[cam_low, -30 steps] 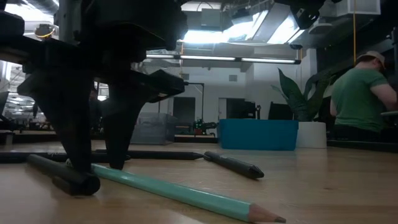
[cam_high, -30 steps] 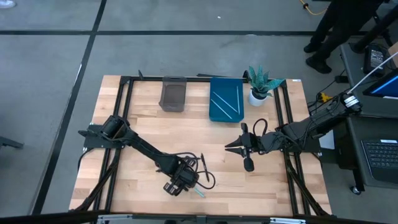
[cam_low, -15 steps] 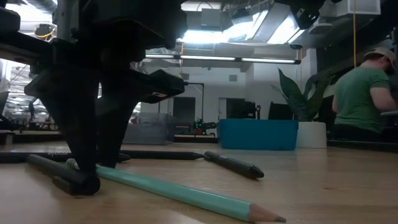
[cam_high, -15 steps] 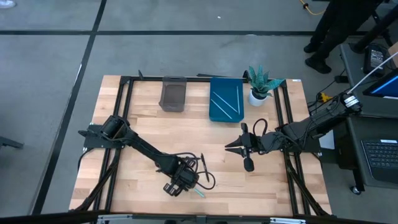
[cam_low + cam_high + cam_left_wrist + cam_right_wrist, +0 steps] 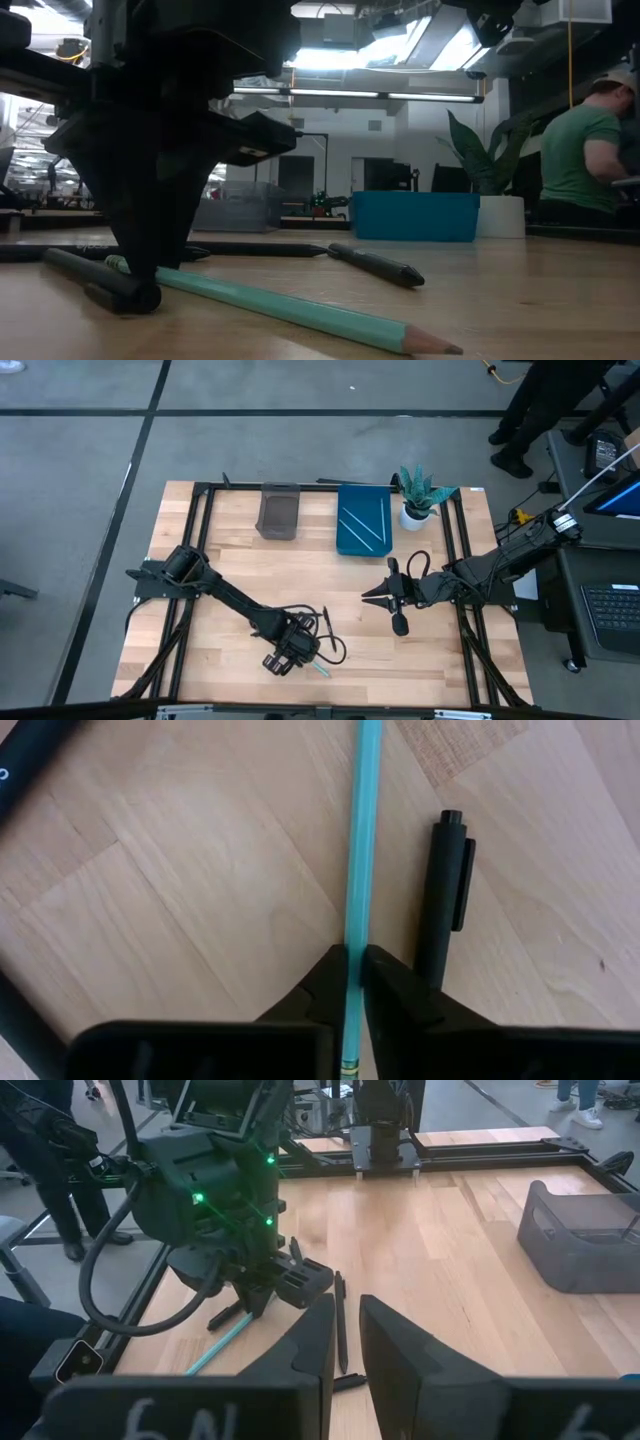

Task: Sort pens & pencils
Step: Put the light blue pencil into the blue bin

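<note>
A pale teal pencil point(image 5: 290, 312) lies on the wooden table near its front edge, sharpened tip toward the low camera. My left gripper point(image 5: 355, 970) stands over it, pointing down, shut on it near the blunt end. A black pen point(image 5: 445, 890) lies right beside the pencil, and another black pen point(image 5: 375, 265) lies farther back. My right gripper point(image 5: 368, 596) hovers above the table's right half, its fingers point(image 5: 312, 1345) a narrow gap apart with nothing between them. My left gripper pinches the teal pencil's shaft point(image 5: 354, 932) between its two fingers, near the blunt end. The fingers point(image 5: 140, 262) come from above, pointing down, and lie across the pencil. The pencil lies flat along the table.
A grey bin point(image 5: 278, 510) and a teal tray point(image 5: 345, 530) holding three pale sticks stand at the far edge, with a potted plant point(image 5: 418, 495) to their right. A black cable point(image 5: 332, 648) loops beside my left gripper. A person in green point(image 5: 585, 150) is beyond the table.
My left gripper has shut: its fingers stood apart astride the teal pencil and have now come together on its shaft. The arm has kept its place, and the pencil still lies on the table.
</note>
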You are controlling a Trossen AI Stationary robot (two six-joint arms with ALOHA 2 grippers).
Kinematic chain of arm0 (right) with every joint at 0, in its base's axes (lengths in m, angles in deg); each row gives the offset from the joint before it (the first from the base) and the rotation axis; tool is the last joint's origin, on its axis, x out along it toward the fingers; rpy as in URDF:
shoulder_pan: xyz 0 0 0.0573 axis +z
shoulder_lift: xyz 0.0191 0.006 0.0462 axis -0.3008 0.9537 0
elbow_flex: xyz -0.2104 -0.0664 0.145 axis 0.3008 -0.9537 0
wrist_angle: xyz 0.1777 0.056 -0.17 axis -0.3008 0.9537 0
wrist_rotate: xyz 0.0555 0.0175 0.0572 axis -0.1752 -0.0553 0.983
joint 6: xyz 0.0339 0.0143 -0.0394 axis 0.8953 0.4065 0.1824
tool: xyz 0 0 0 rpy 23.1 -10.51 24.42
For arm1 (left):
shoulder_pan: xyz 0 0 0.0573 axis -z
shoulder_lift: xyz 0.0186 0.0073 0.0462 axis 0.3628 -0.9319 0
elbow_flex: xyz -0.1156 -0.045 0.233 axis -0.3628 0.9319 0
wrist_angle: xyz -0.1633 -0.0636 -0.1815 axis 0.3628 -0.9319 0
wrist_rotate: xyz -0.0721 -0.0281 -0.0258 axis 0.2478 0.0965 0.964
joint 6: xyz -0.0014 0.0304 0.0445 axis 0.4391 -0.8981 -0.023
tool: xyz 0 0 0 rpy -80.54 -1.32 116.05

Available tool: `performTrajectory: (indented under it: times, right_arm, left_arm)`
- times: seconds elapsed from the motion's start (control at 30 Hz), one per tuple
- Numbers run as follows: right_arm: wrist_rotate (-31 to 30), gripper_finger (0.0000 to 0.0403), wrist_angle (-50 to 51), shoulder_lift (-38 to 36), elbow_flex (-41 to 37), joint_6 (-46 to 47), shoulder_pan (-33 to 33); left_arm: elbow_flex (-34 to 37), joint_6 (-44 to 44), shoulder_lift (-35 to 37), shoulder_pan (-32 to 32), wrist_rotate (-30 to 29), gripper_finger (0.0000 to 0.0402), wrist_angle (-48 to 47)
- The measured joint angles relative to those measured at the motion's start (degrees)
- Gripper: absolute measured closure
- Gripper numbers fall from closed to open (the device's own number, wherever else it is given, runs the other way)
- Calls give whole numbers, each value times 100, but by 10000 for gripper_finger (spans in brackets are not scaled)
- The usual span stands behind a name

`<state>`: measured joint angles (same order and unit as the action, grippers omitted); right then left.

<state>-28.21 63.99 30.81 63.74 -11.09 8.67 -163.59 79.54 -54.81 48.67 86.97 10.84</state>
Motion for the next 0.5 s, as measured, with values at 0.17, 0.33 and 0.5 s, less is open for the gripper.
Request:
performTrajectory:
  times: [0.17, 0.33, 0.5]
  right_arm:
    - [0, 350, 2, 0, 0, -2, 2]
    - [0, 350, 26, 0, 0, -2, 1]
    - [0, 350, 52, 0, 0, -10, 1]
  left_arm:
    - [0, 0, 0, -35, 21, 378, -58]
    - [7, -2, 60, -48, 54, 385, -102]
    - [31, -2, 147, -72, 84, 380, -222]
